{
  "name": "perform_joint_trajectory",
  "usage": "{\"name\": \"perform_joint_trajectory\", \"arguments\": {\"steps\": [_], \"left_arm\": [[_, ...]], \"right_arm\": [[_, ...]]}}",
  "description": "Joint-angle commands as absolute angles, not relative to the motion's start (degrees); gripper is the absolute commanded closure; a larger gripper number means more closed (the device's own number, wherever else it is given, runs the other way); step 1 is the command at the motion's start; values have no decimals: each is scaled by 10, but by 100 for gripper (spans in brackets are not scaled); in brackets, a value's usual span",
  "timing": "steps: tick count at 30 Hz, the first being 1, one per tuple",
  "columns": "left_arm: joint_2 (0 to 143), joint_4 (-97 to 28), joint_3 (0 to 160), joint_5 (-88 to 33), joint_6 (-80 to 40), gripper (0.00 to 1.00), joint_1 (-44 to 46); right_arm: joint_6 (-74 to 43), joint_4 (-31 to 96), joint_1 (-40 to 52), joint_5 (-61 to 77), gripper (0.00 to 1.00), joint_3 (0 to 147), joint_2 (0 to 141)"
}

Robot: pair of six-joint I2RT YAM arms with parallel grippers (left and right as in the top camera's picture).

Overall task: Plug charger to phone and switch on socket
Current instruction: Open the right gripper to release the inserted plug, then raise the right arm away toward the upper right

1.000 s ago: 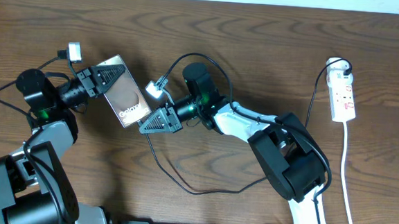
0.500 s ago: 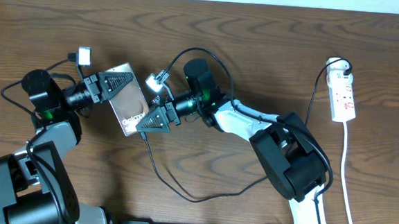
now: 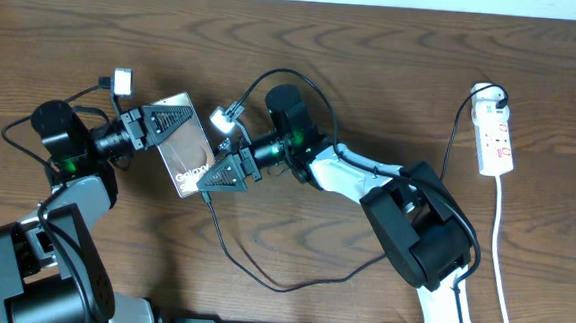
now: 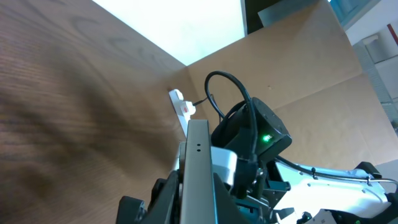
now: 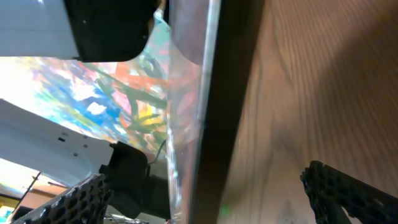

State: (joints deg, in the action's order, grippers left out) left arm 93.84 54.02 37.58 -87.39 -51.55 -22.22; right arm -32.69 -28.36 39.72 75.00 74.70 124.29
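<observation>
The phone [image 3: 186, 153] is lifted off the worktop [image 3: 375, 47]. The left tool [image 3: 173, 122] clamps its upper end, jaws closed tight on its two faces, and the left wrist view shows the slab edge-on between them. The right tool [image 3: 218, 162] sits at the phone's lower end with its jaws spread fully and nothing in them — in the right wrist view its fingers [image 5: 348, 190] stand well apart on either side of the phone's edge, touching neither face. The charger [image 3: 261, 278] runs in a slack loop below the phone and comes up to the phone's lower corner, under the right tool. Whether the connector is fully home in the port is hidden in every view.

The step in hand, as I judge it, is the very end of the plugging-in. To finish it well, the left tool should hold the phone motionless while the right tool backs away from the phone along the line of the cable, not sideways — a lateral brush could lever the connector out. The slack loop helps, since nothing tugs on the plug. After that, the socket [image 3: 496, 134], well apart to the right of the phone, needs a press on its switch, a step not yet done.
</observation>
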Motion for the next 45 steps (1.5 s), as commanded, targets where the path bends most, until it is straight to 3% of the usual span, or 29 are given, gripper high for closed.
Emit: {"name": "perform_joint_trajectory", "arguments": {"steps": [1, 10, 19, 29, 35, 45], "left_arm": [[928, 543, 376, -894, -512, 93, -237], [928, 543, 376, -895, -554, 92, -302], [928, 543, 376, -900, -591, 93, -338], [928, 543, 376, -900, -590, 93, -338], [928, 543, 376, -900, -590, 93, -338], [928, 543, 376, -900, -581, 93, -338]], "right_arm": [[-358, -312, 382, 780, 1, 756, 1241], [-474, -419, 332, 797, 1, 756, 1241], [-522, -413, 252, 745, 1, 758, 1240], [-529, -324, 195, 662, 1, 758, 1218], [-467, -209, 194, 513, 1, 761, 1195], [-265, 215, 189, 343, 1, 879, 1186]]}}
